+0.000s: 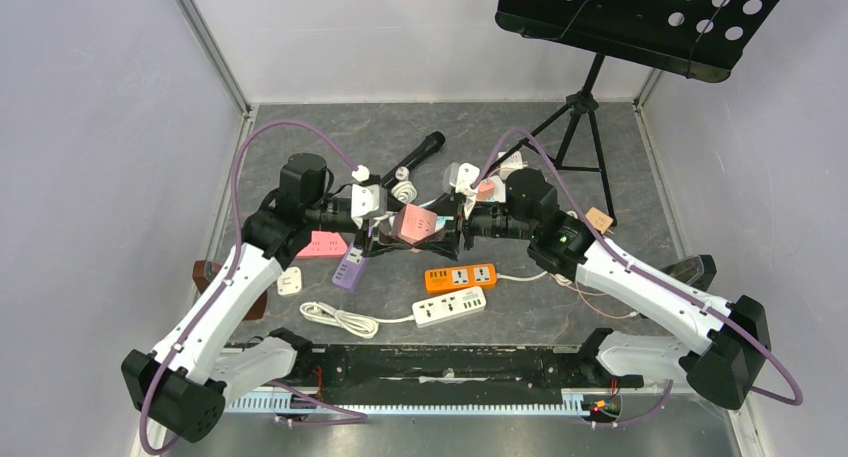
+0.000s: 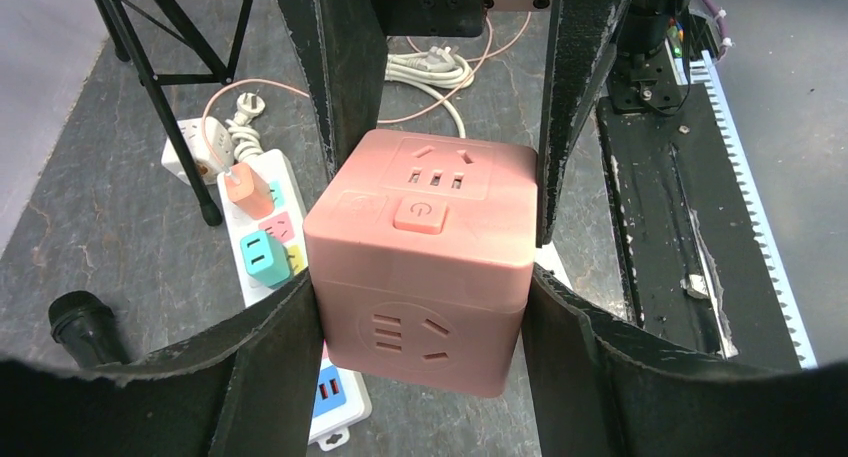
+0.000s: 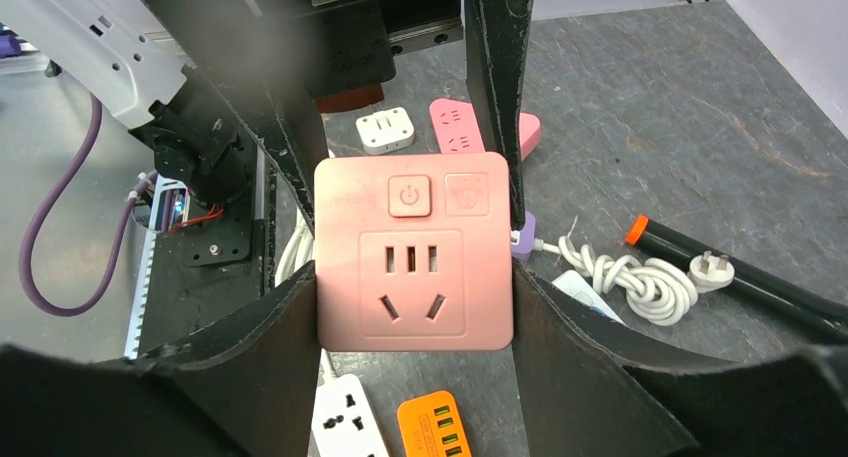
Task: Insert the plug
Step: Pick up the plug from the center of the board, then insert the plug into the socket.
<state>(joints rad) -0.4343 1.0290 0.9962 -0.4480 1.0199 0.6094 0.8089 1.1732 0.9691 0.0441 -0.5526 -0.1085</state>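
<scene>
A pink cube socket [image 1: 415,223] hangs above the table's middle, held from both sides. My left gripper [image 2: 420,312] is shut on its lower sides, and a three-pin face and a power button on the pink cube socket [image 2: 425,212] face that camera. My right gripper [image 3: 415,292] is shut on the same cube socket [image 3: 412,267], gripping its left and right edges. Each wrist view shows the other gripper's fingers [image 3: 497,87] at the cube's far side. A white plug [image 3: 712,269] on a coiled white cable [image 3: 630,277] lies loose on the table.
An orange power strip [image 1: 461,275] and a white strip [image 1: 450,306] lie below the cube. A pink strip [image 1: 322,244] and a purple one [image 1: 349,272] lie at the left. A black microphone [image 1: 420,152] and a music stand's tripod [image 1: 580,107] are behind.
</scene>
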